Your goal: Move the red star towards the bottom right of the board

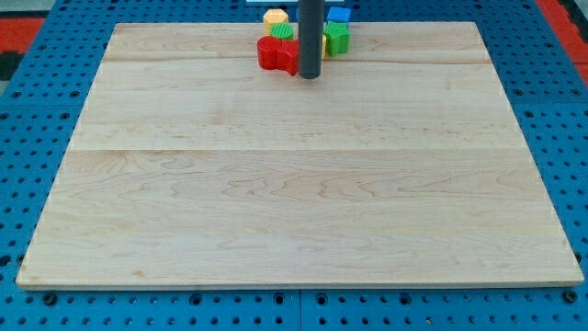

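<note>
A red block point(277, 53), its shape partly hidden by the rod, sits at the view's top centre of the wooden board point(303, 175). My tip point(310, 75) rests on the board right against the red block's right side. Behind it is a cluster: a yellow block point(275, 17), a green block point(282, 32), another green block point(336, 38) to the rod's right, and a blue block point(339, 14) at the board's top edge. The rod hides the middle of the cluster.
The board lies on a blue perforated table point(28, 55). A red area point(562, 17) shows at the view's top right corner.
</note>
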